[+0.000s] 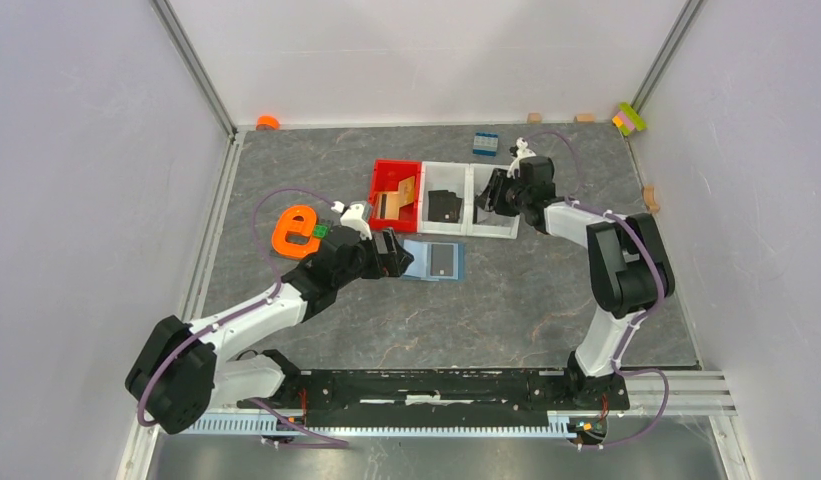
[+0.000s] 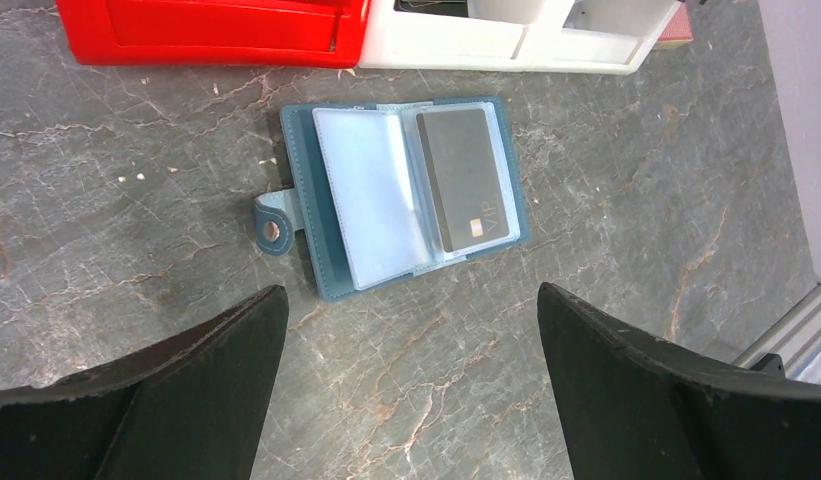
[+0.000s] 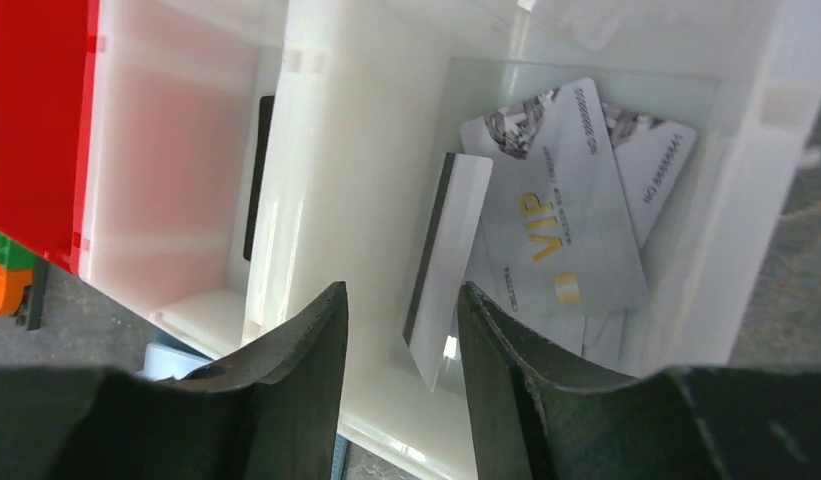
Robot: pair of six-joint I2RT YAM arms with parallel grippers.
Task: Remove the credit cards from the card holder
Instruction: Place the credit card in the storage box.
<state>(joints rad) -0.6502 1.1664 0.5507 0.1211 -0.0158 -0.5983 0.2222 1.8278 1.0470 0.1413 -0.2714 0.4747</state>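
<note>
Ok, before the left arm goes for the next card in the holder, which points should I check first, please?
1. Card holder lies open, flat on the table: ok.
2. Dark grey card shows in its right sleeve, free to pull: ok.
3. Left gripper open, empty, near the holder: ok.
4. Right gripper jaws apart over the white bin, nothing pinched: ok.
5. Card standing on edge in that bin is at rest: cannot tell.
6. More cards behind the front sleeves: cannot tell.

The white-and-black left arm reaches forward and inward, low. Its black two-finger left gripper [image 1: 396,256] [image 2: 408,325] points downward, jaws spread wide and gripping nothing. The right arm stretches far forward with its elbow raised. The right gripper [image 1: 490,196] [image 3: 401,300] tilts down, jaws parted partway and pinching nothing.
</note>
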